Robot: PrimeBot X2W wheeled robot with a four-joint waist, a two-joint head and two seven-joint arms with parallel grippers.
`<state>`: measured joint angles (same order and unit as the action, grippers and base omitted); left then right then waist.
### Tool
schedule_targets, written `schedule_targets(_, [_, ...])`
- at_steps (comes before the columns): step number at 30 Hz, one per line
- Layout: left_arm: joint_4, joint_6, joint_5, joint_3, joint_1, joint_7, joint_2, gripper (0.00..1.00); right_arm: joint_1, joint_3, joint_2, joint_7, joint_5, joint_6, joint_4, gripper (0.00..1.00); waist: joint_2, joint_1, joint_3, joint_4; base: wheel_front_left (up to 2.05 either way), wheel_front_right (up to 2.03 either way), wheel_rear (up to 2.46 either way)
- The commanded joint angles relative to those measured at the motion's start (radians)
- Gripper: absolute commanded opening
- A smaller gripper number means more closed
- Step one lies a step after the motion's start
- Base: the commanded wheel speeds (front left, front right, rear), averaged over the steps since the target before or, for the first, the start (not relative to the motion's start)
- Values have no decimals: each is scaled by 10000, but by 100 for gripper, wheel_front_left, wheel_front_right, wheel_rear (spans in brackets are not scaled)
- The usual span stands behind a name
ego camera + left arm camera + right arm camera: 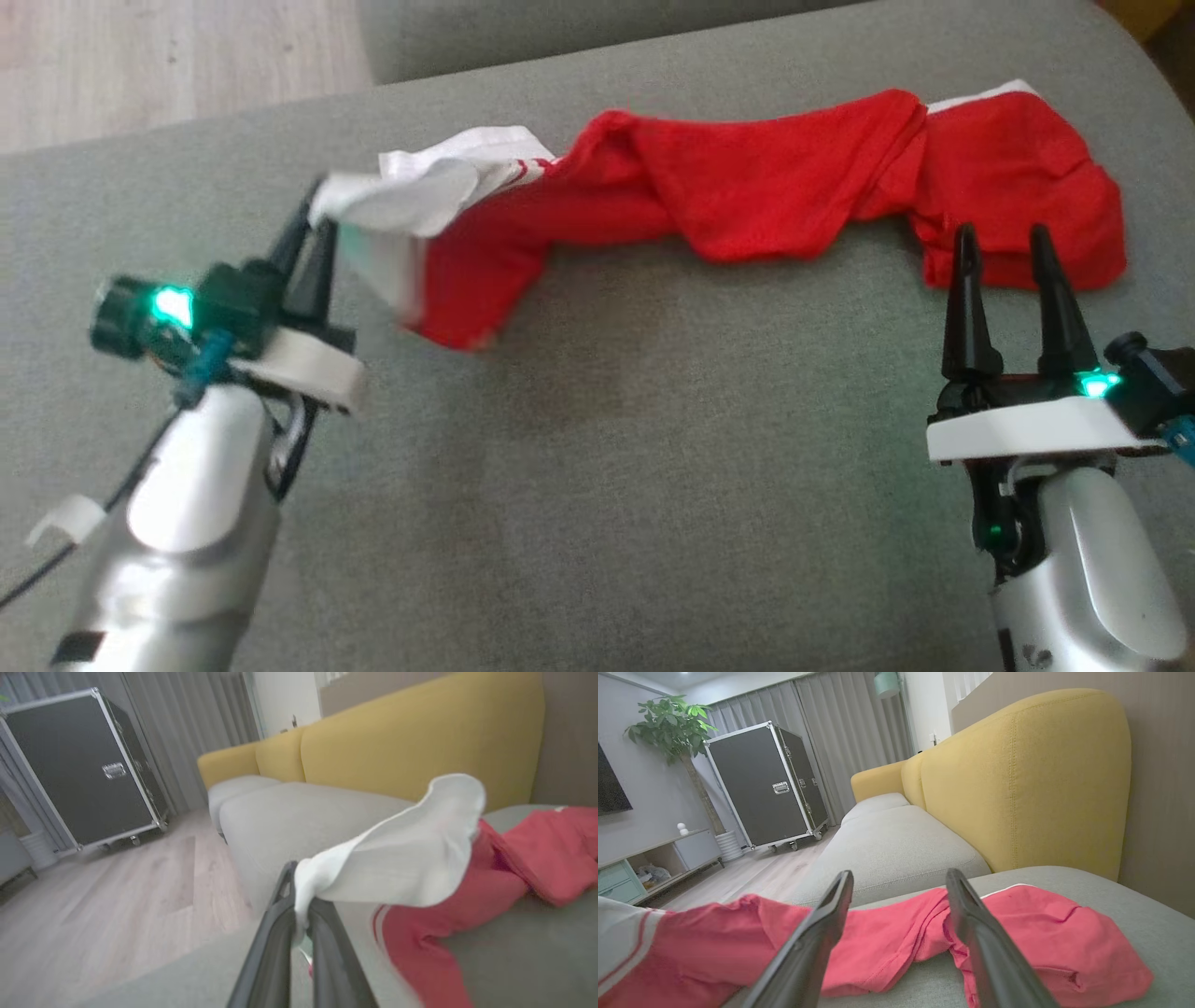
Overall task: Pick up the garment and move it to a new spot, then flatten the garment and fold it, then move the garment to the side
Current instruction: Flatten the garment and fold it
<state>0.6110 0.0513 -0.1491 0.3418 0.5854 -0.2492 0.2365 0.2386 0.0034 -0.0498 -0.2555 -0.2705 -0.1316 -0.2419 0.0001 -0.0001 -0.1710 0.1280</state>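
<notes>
Item, one red garment (pixel 747 196), twisted along the grey cushion (pixel 597 467) — my left gripper (pixel 316 219) pinched tight on its white end, apparently to lift it — my right gripper (pixel 1001 243) spread wide by the other end, holding nothing.

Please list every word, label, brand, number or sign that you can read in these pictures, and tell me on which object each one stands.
There is no readable text in any view.
garment: red cloth with white trim and stripes, no lettering visible.
black case: a metal latch plate on its front, no words to be read.
right forearm: a small dark mark near its lower end, too blurred to read.
</notes>
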Motion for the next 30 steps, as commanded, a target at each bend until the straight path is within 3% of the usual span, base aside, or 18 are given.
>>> schedule_targets(1, [-521, -94, 47, -483, 475, -110, 454, 0, 234, 249, -5, -62, -53, 9, 254, 100, -1, 1, 105, -108, 0, 0, 0])
schedule_targets(7, [-2191, -191, 211, -878, 287, -122, 1206, 0, 121, 399, -5, -63, -196, 9, -22, 100, -1, 1, 429, -424, 0, 0, 0])
schedule_targets(10, [-2762, 21, 427, -731, 34, -123, 1616, 0, 69, 476, -5, -63, -233, 9, -152, 100, -1, 1, 576, -565, 0, 0, 0])
schedule_targets(16, [-3497, 490, 1023, 412, -1380, 132, 2412, 0, -13, 541, -5, -63, -311, 9, -450, 100, -1, 1, 852, -816, 0, 0, 0])
schedule_targets(24, [-3786, 768, 806, 2376, -3592, 1700, 3296, 0, -57, 603, -5, -63, -373, 9, -800, 100, -1, 1, 1025, -1098, 0, 0, 0])
schedule_targets(25, [-3721, 774, 721, 2553, -3712, 1959, 3358, 33, -49, 621, -5, -63, -382, 9, -837, 100, -1, 1, 1036, -1111, 0, 0, 0])
schedule_targets(26, [-3695, 778, 596, 2638, -3791, 2144, 3365, 87, -37, 653, -5, -63, -389, 9, -876, 100, -1, 1, 1044, -1125, 0, 0, 0])
schedule_targets(27, [-3660, 779, 437, 2634, -3862, 2327, 3334, 100, -25, 697, -5, -63, -388, 9, -916, 100, -1, 1, 1057, -1135, 0, 0, 0])
schedule_targets(30, [-3630, 654, 128, 2499, -3937, 2679, 3252, 100, -11, 762, -5, -63, -376, 9, -994, 100, -1, 1, 1110, -1140, 0, 0, 0])
